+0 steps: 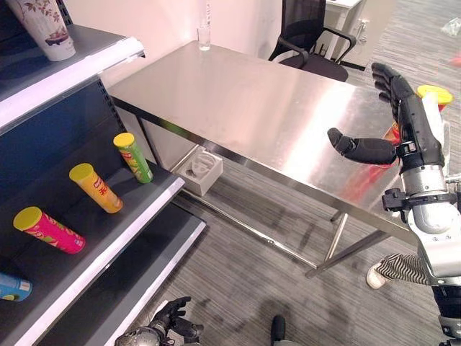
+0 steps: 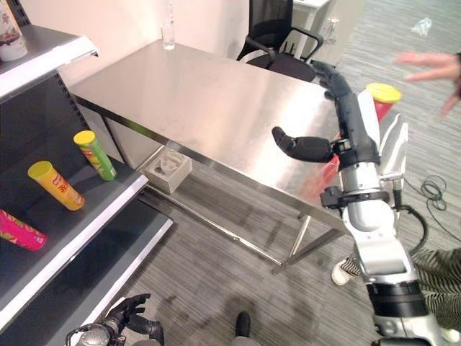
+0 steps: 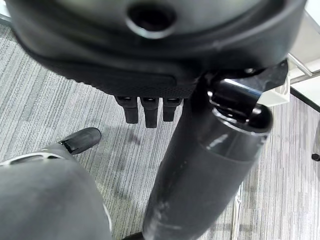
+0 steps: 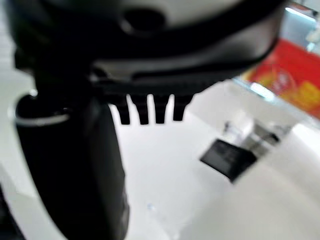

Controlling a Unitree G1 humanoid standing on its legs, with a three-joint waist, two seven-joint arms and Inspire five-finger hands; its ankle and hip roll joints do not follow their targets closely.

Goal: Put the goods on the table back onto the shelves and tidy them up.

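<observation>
Right hand (image 1: pixel 403 108) open, red can (image 2: pixel 380 101) just behind its fingers on table (image 1: pixel 274 108); four cans shelved, this one left.

Head cams look down, sharing table (image 1: pixel 274 108) & shelf (image 1: pixel 108 216); wrist cams close behind each hand

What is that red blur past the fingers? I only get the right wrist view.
Observer: A red can with a yellow lid, upright at the table's right edge, beyond the open right hand.
Operator: Anything on the shelves?
Observer: A green can, a yellow can, a pink can and a blue can stand on the shelf to the left.
Operator: And the other hand?
Observer: The left hand hangs low near the floor, holding nothing.
</observation>
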